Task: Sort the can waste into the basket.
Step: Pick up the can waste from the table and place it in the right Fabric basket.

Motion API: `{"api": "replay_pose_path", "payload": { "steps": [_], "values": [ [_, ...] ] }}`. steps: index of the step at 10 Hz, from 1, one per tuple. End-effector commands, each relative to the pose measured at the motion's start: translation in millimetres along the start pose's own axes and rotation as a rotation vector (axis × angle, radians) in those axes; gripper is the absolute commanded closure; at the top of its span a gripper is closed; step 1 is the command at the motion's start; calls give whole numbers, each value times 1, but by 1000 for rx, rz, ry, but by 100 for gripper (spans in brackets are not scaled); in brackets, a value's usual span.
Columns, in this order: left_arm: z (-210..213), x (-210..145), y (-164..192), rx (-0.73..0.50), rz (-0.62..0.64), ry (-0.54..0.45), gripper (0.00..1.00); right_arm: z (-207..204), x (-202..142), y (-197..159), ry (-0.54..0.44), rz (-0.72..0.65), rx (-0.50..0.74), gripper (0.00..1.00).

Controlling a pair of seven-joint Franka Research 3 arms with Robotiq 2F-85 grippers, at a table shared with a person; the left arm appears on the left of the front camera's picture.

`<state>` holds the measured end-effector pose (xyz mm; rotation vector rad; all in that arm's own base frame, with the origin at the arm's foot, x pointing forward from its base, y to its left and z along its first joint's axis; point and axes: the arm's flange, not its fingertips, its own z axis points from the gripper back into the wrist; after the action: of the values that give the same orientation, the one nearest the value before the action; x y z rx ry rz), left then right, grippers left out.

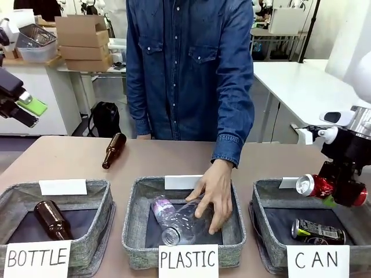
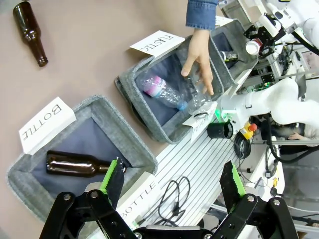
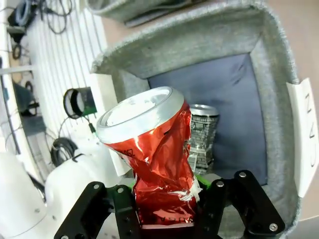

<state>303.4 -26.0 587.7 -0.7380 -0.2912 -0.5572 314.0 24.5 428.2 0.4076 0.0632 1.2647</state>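
Note:
A crumpled red can [image 1: 316,186] lies sideways between the fingers of my right gripper [image 1: 336,194], held just above the back of the grey felt basket [image 1: 266,188] signed CAN. The right wrist view shows the red can [image 3: 154,149] in my right gripper [image 3: 167,201] over the basket [image 3: 199,40]. A black can [image 1: 317,230] lies on the basket's dark lining, and the black can [image 3: 202,137] sits below the red one. My left gripper [image 1: 26,110] hangs high at the far left. Its fingers [image 2: 112,174] stand wide apart with nothing between them.
A person's hand [image 1: 214,194] rests on clear plastic bottles [image 1: 179,220] inside the PLASTIC basket [image 1: 139,197]. The BOTTLE basket [image 1: 98,191] holds a brown bottle [image 1: 52,219]. A second brown bottle [image 1: 114,149] lies on the table behind it.

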Motion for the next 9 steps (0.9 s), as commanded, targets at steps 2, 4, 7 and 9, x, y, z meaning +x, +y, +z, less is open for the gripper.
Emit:
{"api": "replay_pose_path", "payload": {
  "steps": [2, 4, 7, 9],
  "values": [
    [3, -3, 0, 7, -5, 11, 0, -9, -7, -1, 18, 23, -16, 8],
    [3, -3, 0, 7, -5, 11, 0, -10, -7, -2, 13, 26, -14, 15],
    [3, -3, 0, 7, -5, 11, 0, -11, -6, -5, 6, 14, -7, 0],
    [3, -3, 0, 7, -5, 11, 0, -12, -5, -6, 0, 12, -6, 0]
  ]
}}
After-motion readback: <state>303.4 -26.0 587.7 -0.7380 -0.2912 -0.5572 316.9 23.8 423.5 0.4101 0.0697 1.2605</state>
